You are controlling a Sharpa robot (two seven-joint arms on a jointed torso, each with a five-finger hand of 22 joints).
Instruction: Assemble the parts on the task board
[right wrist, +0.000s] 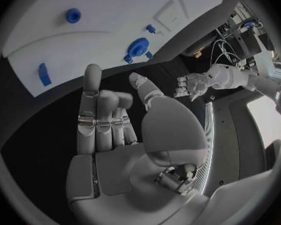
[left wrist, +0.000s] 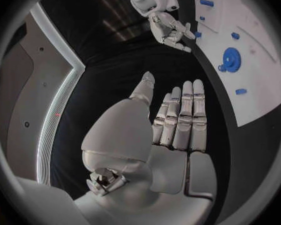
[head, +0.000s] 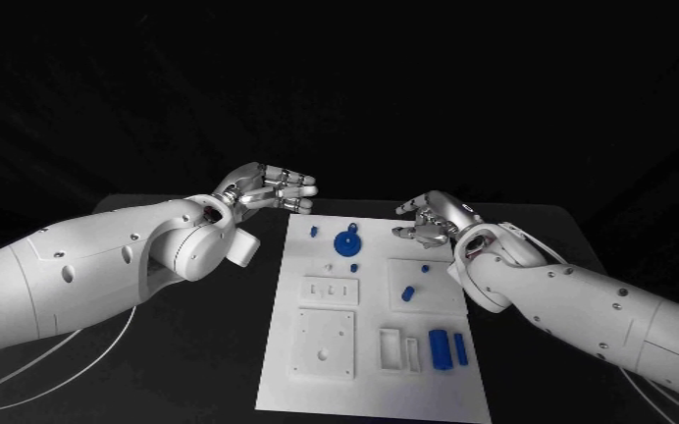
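The white task board lies in the middle of the table. A blue gear sits near its far edge, with a small blue part beside it. Two blue cylinders lie at its near right, and a short blue part lies mid-board. My left hand hovers off the board's far left corner, fingers apart, holding nothing. My right hand hangs over the far right corner, also empty. The left wrist view shows the left hand spread, the gear beyond it. The right wrist view shows the empty right hand near the gear.
White blocks and a square plate with a hole are set into the board's left half, and a slotted white holder stands beside the cylinders. Black table surrounds the board on both sides.
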